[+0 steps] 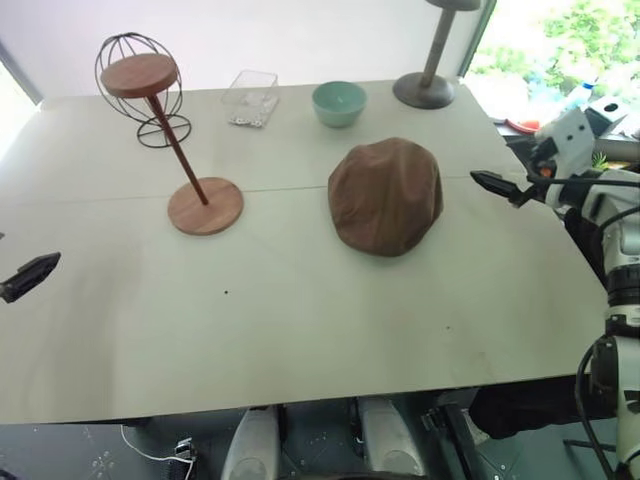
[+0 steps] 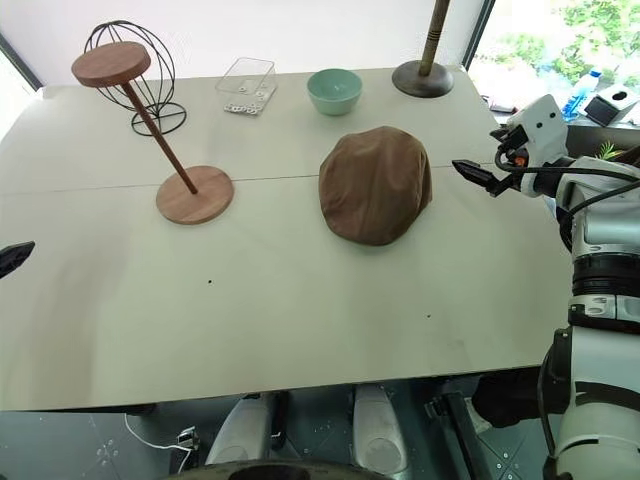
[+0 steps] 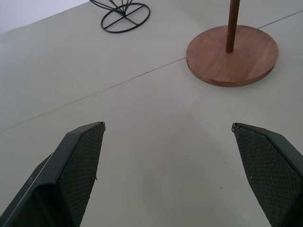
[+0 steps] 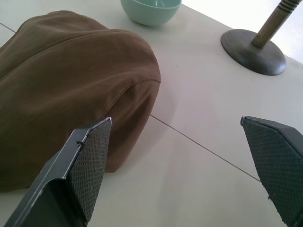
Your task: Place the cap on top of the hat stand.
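The brown cap lies flat on the table, right of centre. The reddish-brown hat stand stands at the table's left, its slanted stem rising to a bare disc top. My right gripper hovers just right of the cap, pointing at it, open. In the right wrist view the cap lies just ahead of the wide-apart fingers, with nothing between them. My left gripper is open above the table's left side, some way from the stand's round base.
A black wire globe stand is behind the hat stand. At the back are a clear plastic box, a teal bowl and a taller grey stand. Clutter lies past the table's right edge.
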`<state>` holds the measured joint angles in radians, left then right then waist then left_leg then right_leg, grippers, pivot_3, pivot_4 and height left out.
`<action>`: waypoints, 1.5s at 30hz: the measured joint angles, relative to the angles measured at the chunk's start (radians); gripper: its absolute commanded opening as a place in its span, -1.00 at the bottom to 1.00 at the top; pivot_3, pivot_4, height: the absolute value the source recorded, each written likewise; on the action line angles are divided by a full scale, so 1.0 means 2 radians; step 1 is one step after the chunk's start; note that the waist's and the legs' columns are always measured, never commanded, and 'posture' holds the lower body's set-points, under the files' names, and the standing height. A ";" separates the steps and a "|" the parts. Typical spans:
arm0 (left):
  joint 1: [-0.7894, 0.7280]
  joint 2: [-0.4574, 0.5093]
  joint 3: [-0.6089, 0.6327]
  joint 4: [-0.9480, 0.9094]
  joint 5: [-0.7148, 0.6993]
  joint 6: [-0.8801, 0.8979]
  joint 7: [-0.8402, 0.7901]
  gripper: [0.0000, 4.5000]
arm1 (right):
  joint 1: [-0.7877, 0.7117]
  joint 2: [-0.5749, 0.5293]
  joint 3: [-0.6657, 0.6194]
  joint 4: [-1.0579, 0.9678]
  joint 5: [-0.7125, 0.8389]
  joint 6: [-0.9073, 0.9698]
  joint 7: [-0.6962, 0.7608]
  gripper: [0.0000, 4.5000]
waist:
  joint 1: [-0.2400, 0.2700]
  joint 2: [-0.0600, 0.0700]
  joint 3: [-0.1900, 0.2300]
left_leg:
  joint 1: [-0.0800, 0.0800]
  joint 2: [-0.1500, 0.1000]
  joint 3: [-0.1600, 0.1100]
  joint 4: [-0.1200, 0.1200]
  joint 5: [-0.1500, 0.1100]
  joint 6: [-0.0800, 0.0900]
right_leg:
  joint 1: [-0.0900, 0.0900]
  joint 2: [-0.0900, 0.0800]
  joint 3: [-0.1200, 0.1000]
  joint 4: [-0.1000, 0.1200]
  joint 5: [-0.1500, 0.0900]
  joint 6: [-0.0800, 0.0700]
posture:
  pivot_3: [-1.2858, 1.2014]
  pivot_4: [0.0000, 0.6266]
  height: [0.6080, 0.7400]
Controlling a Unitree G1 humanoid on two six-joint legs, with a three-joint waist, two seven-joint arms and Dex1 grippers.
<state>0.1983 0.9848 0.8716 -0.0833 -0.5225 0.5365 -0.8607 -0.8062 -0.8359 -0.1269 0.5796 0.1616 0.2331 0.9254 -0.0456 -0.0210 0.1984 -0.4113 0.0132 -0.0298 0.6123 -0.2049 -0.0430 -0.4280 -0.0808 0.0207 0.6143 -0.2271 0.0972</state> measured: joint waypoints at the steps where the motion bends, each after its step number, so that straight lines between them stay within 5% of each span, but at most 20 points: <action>1: -0.001 0.001 0.000 0.000 0.001 -0.001 0.000 1.00 | 0.000 0.000 0.000 0.000 0.000 -0.001 0.001 0.98 | 0.000 0.000 0.000 | 0.000 0.000 0.000 0.000 0.000 0.000 | 0.000 0.000 0.000 0.000 0.000 0.000 | 0.03 -0.52 1.00; 18: -0.048 0.004 -0.011 0.008 0.004 0.010 -0.007 1.00 | 0.000 -0.001 0.001 0.011 -0.007 -0.018 0.003 0.98 | 0.000 0.000 0.000 | 0.000 0.000 0.001 0.001 0.000 0.000 | 0.000 0.000 0.000 0.001 0.000 0.000 | 0.03 -0.52 1.00; 23: -0.093 0.024 -0.032 -0.012 -0.047 0.063 -0.028 1.00 | -0.004 -0.008 0.007 0.002 -0.021 -0.021 0.002 0.98 | 0.001 0.000 0.000 | 0.000 0.000 0.001 0.001 0.000 0.000 | 0.000 0.000 0.000 0.001 0.000 0.000 | 0.03 -0.52 1.00; 32: -0.169 0.110 -0.113 -0.112 -0.186 0.165 -0.131 1.00 | 0.049 -0.017 0.036 -0.275 -0.021 0.097 -0.014 0.98 | 0.000 0.000 0.000 | 0.000 0.001 0.001 0.001 0.000 0.000 | 0.000 0.001 0.001 0.002 0.000 0.000 | 0.03 -0.52 1.00; 45: -0.323 0.118 -0.324 -0.084 -0.161 0.129 -0.224 1.00 | 0.230 0.017 0.149 -0.532 -0.105 0.194 -0.112 0.98 | 0.005 0.000 0.000 | 0.000 0.000 0.001 0.002 0.000 0.000 | 0.000 0.001 0.001 0.003 0.000 0.000 | 0.03 -0.52 1.00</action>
<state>-0.4472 1.2209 0.2240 -0.2505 -0.8439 0.7950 -1.3083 -0.3468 -0.8027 0.1701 -0.4846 -0.0486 0.6213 0.7017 -0.0361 -0.0219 0.1979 -0.4110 0.0141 -0.0288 0.6165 -0.2047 -0.0427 -0.4280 -0.0782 0.0223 0.6194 -0.2270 0.0977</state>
